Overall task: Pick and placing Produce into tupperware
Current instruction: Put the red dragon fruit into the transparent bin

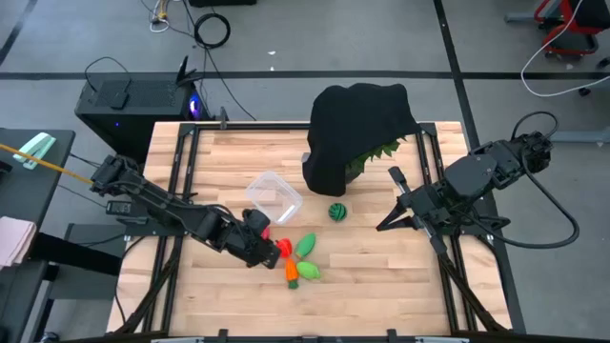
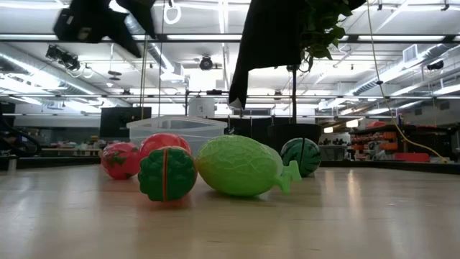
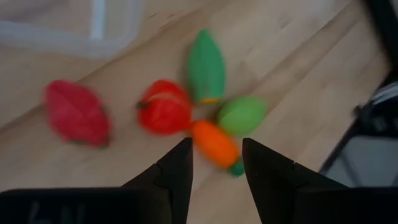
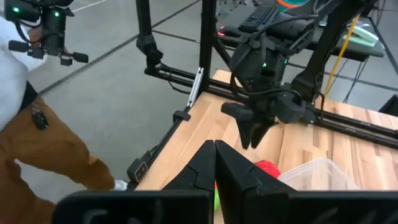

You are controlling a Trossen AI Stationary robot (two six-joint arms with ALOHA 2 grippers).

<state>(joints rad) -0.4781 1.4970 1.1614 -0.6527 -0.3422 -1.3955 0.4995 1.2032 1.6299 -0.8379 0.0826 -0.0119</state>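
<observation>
The toys lie in a cluster on the wooden table: two red ones (image 3: 165,107) (image 3: 76,113), two light green ones (image 3: 206,67) (image 3: 242,115) and an orange one (image 3: 214,144). The dark-green striped ball (image 1: 337,211) lies apart, toward the right. The clear tupperware (image 1: 274,195) stands just beyond the cluster and nothing shows inside it. My left gripper (image 3: 214,163) is open and hovers above the cluster, its fingers on either side of the orange toy and touching nothing; it also shows in the high view (image 1: 259,238). My right gripper (image 4: 215,149) is shut and empty at the table's right (image 1: 385,224).
A black cloth (image 1: 357,124) draped over spiky green leaves stands at the far middle of the table, behind the ball. Black frame rails run along the table's left and right sides. A person (image 4: 37,143) stands on the floor beyond the table's near side.
</observation>
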